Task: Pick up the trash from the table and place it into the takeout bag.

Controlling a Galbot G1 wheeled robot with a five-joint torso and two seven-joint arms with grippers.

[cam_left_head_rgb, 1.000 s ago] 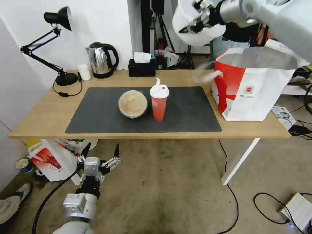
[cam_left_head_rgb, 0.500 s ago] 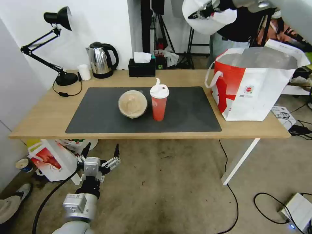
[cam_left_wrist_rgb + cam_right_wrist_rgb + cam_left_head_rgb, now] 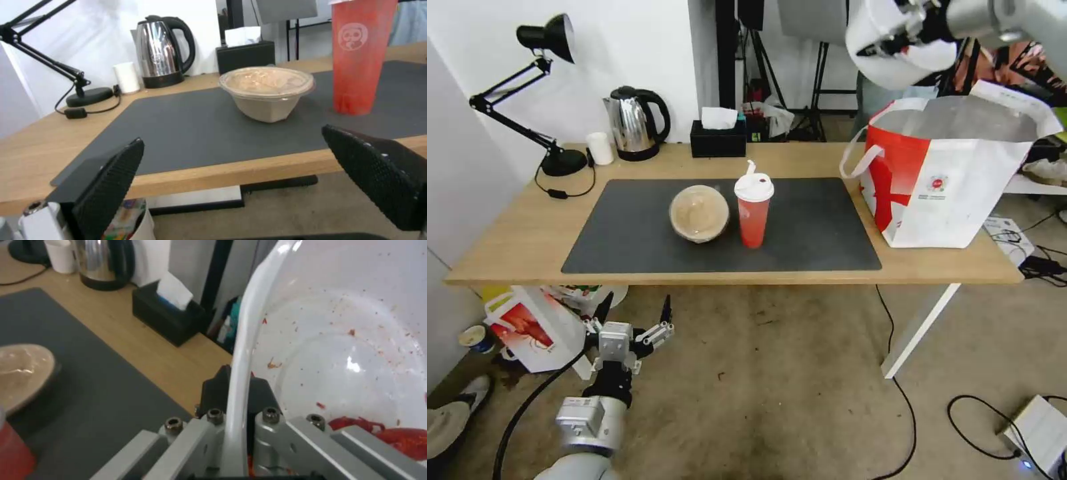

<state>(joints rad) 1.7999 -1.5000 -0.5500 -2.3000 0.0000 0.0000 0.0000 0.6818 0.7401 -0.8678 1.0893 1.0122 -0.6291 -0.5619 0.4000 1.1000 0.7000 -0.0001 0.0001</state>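
The table [image 3: 514, 247] runs long across the room, a dark mat [image 3: 627, 240] covering its middle. At its right end stands the bag [image 3: 947, 200], mouth open and foil lining showing, one loop handle hanging over the side toward the mat. High in the air, just above and behind the bag's near-left rim, the bowl [image 3: 887, 63] hangs tilted on its side. The right gripper [image 3: 887, 43] has its fingers clamped over the bowl's rim, one inside and one outside; from the wrist I can see red scraps [image 3: 391, 433] pooled in the low part of the bowl.

On the mat, the container [image 3: 698, 213] sits with its clear lid on, and the cup [image 3: 753, 210] stands upright just beside it to the right, the two close but apart.

In front of the table's front edge, a little above table-top height, the left gripper [image 3: 635, 313] is held with its fingers spread wide, holding nothing.
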